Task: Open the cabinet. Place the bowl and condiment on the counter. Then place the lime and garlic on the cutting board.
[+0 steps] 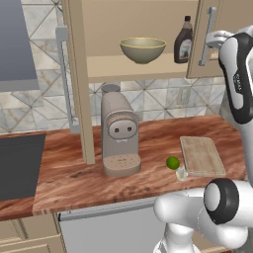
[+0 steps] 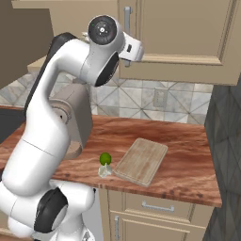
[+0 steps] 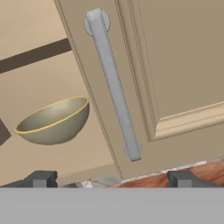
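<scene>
Before the cabinet (image 3: 175, 65), jaws stood wide apart and empty near the right door's handle (image 3: 113, 85); bowl (image 1: 143, 50) remained shelved, so squaring fingers around that bar seemed advisable.

In the cabinet (image 1: 143, 64) the bowl (image 1: 143, 50) sits left of the condiment (image 1: 183, 41); below, on the counter (image 1: 74, 168), the lime (image 1: 172, 162) and garlic (image 1: 181, 173) lie just left of the cutting board (image 1: 201, 155)
</scene>
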Controlling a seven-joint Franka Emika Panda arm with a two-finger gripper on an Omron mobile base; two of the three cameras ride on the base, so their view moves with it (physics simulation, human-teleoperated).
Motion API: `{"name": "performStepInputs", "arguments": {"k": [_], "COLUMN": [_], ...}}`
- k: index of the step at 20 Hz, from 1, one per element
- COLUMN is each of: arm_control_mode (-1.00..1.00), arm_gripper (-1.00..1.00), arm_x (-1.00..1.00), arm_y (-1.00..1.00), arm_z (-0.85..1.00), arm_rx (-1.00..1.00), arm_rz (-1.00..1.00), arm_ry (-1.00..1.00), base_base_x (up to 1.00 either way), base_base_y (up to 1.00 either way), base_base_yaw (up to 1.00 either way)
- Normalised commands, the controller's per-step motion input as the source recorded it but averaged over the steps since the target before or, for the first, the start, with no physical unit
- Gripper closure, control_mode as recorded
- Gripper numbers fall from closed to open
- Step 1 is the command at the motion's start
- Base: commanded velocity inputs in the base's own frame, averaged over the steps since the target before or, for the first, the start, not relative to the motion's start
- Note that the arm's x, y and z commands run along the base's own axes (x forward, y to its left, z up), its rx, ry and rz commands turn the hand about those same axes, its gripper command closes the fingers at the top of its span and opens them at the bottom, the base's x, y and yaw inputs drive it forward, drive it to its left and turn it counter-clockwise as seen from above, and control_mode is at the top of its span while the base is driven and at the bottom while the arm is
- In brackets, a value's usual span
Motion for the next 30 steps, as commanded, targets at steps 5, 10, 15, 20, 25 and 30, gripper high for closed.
{"name": "performStepInputs", "arguments": {"k": [5,10,15,20,25,30], "arm_control_mode": [-1.0,-1.0,-1.0,-1.0,-1.0,-1.0], "arm_gripper": [-1.0,-1.0,-1.0,-1.0,-1.0,-1.0], "arm_x": [0.3,0.29,0.27,0.26,0.22,0.18], "arm_y": [0.0,0.0,0.0,0.0,0.0,-0.03], "arm_z": [-0.06,-0.02,-0.02,-0.01,-0.02,-0.01], "arm_rx": [0.0,0.0,0.0,0.0,0.0,0.0], "arm_rz": [0.02,0.01,0.0,0.01,0.04,0.04], "arm_ry": [0.0,0.0,0.0,0.0,0.0,0.0], "base_base_x": [0.0,0.0,0.0,0.0,0.0,0.0], "base_base_y": [0.0,0.0,0.0,0.0,0.0,0.0], "base_base_yaw": [0.0,0.0,0.0,0.0,0.0,0.0]}}
